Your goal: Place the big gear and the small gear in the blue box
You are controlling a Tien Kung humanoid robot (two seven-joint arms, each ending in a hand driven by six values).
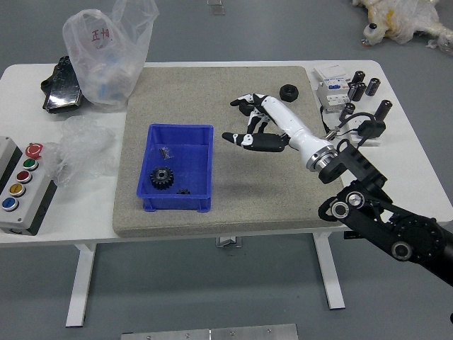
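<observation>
While dark inside rectangular blue box (191, 159), toothed big gear (162, 178) and small gear (184, 192), right hand (285, 123) relaxed, empty.

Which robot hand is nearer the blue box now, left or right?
Right, as far as this view shows. The right hand hovers over the mat, to the right of the blue box and not above it. The left hand is out of view.

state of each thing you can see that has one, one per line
blue plastic box: upright, open on top
large black toothed gear: lying in the box
small dark gear: in the box
black and white right robot hand: open, holding nothing
translucent white plastic bag: bulging, upright
clear plastic wrap: crumpled
</observation>
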